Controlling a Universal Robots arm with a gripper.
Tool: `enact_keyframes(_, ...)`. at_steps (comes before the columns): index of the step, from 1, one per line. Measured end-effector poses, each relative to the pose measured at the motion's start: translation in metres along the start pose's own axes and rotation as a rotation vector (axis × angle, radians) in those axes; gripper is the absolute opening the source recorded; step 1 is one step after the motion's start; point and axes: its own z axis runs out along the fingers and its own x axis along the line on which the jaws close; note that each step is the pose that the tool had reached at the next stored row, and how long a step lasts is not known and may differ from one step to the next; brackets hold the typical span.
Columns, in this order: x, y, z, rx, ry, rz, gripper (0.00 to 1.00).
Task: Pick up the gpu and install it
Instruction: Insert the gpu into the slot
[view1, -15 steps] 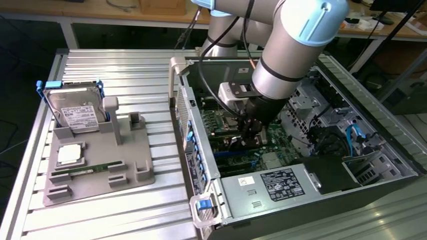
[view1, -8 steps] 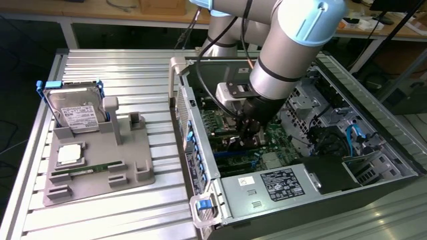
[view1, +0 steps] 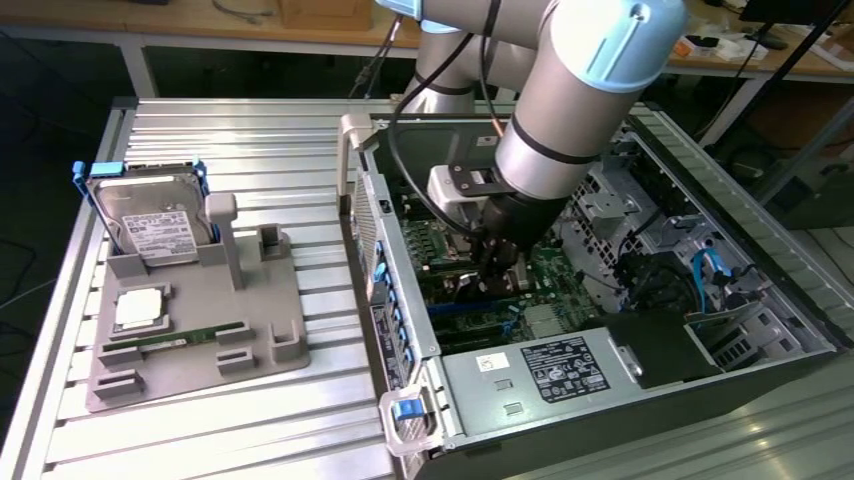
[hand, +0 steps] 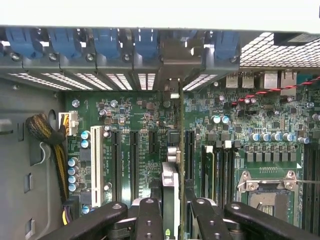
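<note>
The gpu (hand: 171, 182) is seen edge-on as a thin dark card. It runs from between my fingers toward the case's rear slot openings, where its silver bracket (hand: 173, 60) stands. My gripper (hand: 172, 217) is shut on it, with one black finger (hand: 149, 220) on each side. The card stands over the green motherboard (hand: 145, 120), between two black expansion slots (hand: 134, 165). Whether it sits in a slot I cannot tell. In the exterior view my gripper (view1: 501, 262) is deep inside the open computer case (view1: 747, 250), with the dark gpu (view1: 470, 287) below it.
On the exterior view's left, a grey holder (view1: 267, 340) carries a silver hard drive in a blue frame (view1: 147, 215), a square chip (view1: 140, 308) and a green RAM stick (view1: 174, 342). Inside the case are the power supply (view1: 561, 365), the CPU socket (hand: 267, 192) and a cable bundle (hand: 45, 132).
</note>
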Motion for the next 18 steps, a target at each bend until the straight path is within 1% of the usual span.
enact_keyframes(10, 0.0001, 0.0009, 0.0003, -0.0001, 0.0001, 0.000, 0.27)
enact_keyframes(18, 0.0001, 0.0010, 0.0024, 0.0000, 0.0001, 0.000, 0.27)
